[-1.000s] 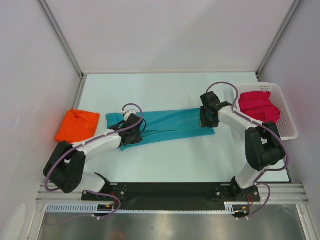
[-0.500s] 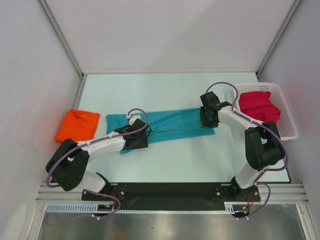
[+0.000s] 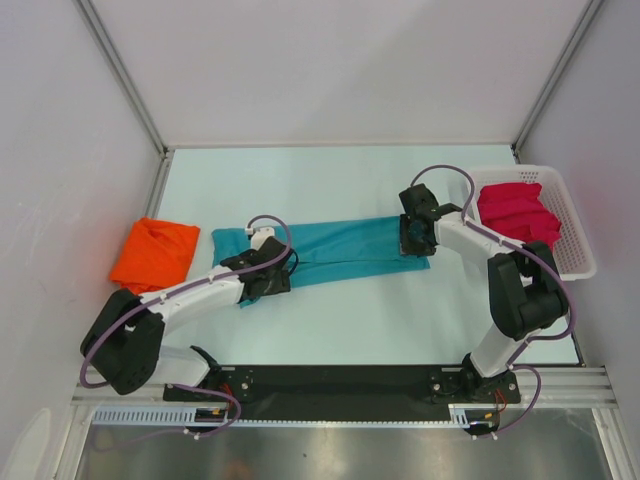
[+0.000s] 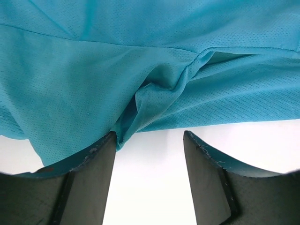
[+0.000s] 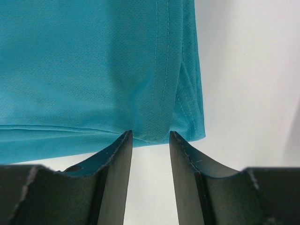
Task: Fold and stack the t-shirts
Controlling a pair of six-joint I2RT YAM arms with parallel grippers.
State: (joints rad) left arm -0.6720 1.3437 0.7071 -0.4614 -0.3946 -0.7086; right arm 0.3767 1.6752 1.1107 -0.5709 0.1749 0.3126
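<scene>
Teal cloth fills part of both wrist views. The soft, short-sleeved teal t-shirt (image 3: 345,245) lies spread in a long band across the middle of the pale table (image 3: 350,330).

The left arm bends sharply at an elbow well to the near left of the teal t-shirt. Its white forearm runs low and rightward to the shirt's left part. The left gripper (image 4: 149,136) sits at the shirt's near edge with its jaws apart and bare table between them. A bunched fold of the cloth touches the tip of one finger, but nothing is clamped.

The right arm folds at an elbow to the near right of the teal t-shirt. Its forearm reaches leftward to the shirt's right end, with the wrist pointing down. The right gripper (image 5: 150,134) rests at the hemmed edge there, its jaws parted by a narrow gap. The hem lies just at the fingertips, not between them.

Three t-shirts are in view. Besides the teal one, a folded bright orange t-shirt (image 3: 155,250) lies flat on the table just beyond its left end, apart from it. A crumpled magenta-pink t-shirt (image 3: 515,212) sits beyond its right end, inside the one white slotted plastic basket (image 3: 575,245). There are two arms and two grippers.
</scene>
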